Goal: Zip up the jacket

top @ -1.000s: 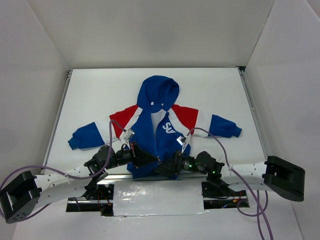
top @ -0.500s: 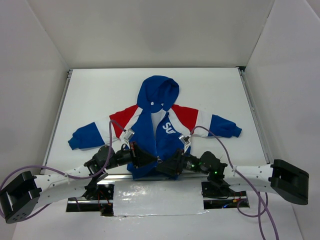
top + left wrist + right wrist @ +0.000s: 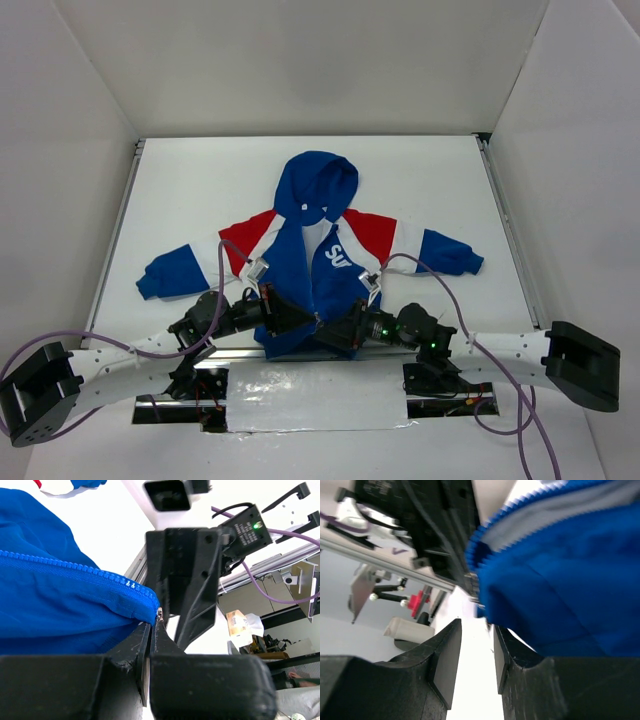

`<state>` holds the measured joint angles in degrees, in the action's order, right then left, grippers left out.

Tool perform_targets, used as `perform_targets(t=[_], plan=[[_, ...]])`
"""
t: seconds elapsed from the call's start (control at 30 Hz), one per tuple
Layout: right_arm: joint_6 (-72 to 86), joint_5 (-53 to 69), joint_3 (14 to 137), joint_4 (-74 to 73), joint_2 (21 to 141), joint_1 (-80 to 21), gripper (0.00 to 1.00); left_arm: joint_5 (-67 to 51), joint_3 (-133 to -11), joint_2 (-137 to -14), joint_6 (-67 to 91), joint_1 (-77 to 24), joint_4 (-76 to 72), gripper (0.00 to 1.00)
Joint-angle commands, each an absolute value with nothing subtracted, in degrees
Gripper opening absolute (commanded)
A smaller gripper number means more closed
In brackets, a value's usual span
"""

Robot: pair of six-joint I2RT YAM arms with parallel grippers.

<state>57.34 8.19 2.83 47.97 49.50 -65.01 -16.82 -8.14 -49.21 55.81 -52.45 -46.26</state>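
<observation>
The blue hooded jacket (image 3: 300, 262) lies face up in the middle of the table, unzipped, with red and white shoulder bands and the sleeves spread out. My left gripper (image 3: 303, 321) is at the bottom hem. In the left wrist view it (image 3: 154, 625) is shut on the lower corner of the jacket (image 3: 60, 605), right at the end of the blue zipper teeth (image 3: 90, 572). My right gripper (image 3: 336, 331) is just to its right at the hem. In the right wrist view it (image 3: 476, 628) is open, with the other zipper edge (image 3: 490, 530) and blue cloth above its right finger and nothing between the jaws.
White walls enclose the table on three sides. A metal rail (image 3: 240, 352) runs along the near edge under both grippers. The two grippers are nearly touching; the right gripper's body (image 3: 185, 570) fills part of the left wrist view.
My right arm has shifted slightly right, a little away from my left gripper. The left arm and the jacket have stayed put.
</observation>
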Motion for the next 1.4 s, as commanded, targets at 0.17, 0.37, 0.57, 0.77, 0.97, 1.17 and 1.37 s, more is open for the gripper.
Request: perform_targets(t=[0.17, 0.37, 0.57, 0.77, 0.97, 1.17, 1.37], plan=[[56.8, 7.3, -2.7, 50.7, 52.5, -65.4, 0.55, -16.9, -9.1, -47.5, 56.0, -52.7, -50.1, 0.00], [54.6, 5.9, -1.1, 46.0, 48.7, -65.4, 0.59, -17.6, -9.5, -48.1, 55.7, -52.7, -49.9, 0.00], [53.3, 6.1, -0.6, 43.9, 47.5, -65.0, 0.57, -17.9, -8.9, -48.9, 56.4, -52.7, -51.6, 0.00], [53.7, 6.7, -0.6, 47.9, 50.0, -64.7, 0.56, -18.4, -8.9, -49.1, 56.4, -52.6, -51.9, 0.00], [52.9, 7.2, 1.3, 48.3, 50.0, -64.0, 0.54, -18.7, -9.0, -49.8, 56.3, -52.7, -52.2, 0.00], [52.0, 8.2, 2.8, 45.1, 46.8, -63.7, 0.55, -18.9, -9.0, -50.5, 56.3, -52.6, -52.6, 0.00], [51.4, 7.5, 3.3, 42.7, 44.3, -63.5, 0.55, -18.9, -8.8, -50.5, 56.3, -52.6, -52.9, 0.00]])
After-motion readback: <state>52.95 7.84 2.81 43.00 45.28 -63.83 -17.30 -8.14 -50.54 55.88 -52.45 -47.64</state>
